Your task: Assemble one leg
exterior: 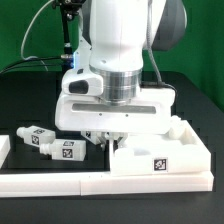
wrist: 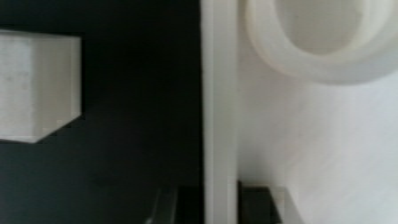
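While the arm stoops low over the table, the gripper (exterior: 105,137) sits at the corner of the panel (exterior: 165,150) toward the exterior view's left, its fingers tucked under the wrist housing. They are pinching, and the wrist view shows the panel's edge running between two dark tips. I see no leg in it. The leg (exterior: 68,150) lies on the black table (exterior: 20,100) just beside the gripper, a second leg (exterior: 38,140) just beyond it, both near the border rail (exterior: 50,182). I'd say the leg isn't picked up yet. The next move calls for shifting the held panel.
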Controlling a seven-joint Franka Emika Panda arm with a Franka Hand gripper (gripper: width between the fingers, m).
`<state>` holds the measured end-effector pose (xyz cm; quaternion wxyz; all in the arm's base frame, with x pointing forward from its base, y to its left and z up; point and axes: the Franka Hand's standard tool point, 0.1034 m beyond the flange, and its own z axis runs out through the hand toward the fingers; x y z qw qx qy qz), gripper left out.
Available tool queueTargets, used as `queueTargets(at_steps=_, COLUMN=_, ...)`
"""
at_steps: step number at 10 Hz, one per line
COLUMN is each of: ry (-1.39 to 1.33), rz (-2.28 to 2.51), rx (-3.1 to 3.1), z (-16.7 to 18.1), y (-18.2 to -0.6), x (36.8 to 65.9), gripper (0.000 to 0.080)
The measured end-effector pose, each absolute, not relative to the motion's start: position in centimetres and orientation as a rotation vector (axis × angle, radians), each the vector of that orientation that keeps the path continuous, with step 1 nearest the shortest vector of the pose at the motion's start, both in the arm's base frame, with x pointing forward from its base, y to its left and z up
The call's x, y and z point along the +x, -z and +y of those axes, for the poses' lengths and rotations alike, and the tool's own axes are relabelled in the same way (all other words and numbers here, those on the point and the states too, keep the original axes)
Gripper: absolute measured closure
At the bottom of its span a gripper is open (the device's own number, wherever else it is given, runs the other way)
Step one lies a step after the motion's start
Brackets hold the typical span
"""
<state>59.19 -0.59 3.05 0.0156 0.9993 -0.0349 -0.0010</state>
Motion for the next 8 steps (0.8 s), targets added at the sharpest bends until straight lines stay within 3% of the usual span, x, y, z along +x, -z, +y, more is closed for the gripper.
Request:
queueTargets(at_steps=5, ry=-0.015, rz=-0.108, rx=3.101, z=-2.4, y=-3.4, x=58.5, gripper=0.0741)
queueTargets(at_steps=8, ry=0.002, rz=-0.126, rx=3.092, z=-3.6, y=-2.5, x=57.3, gripper=0.0749)
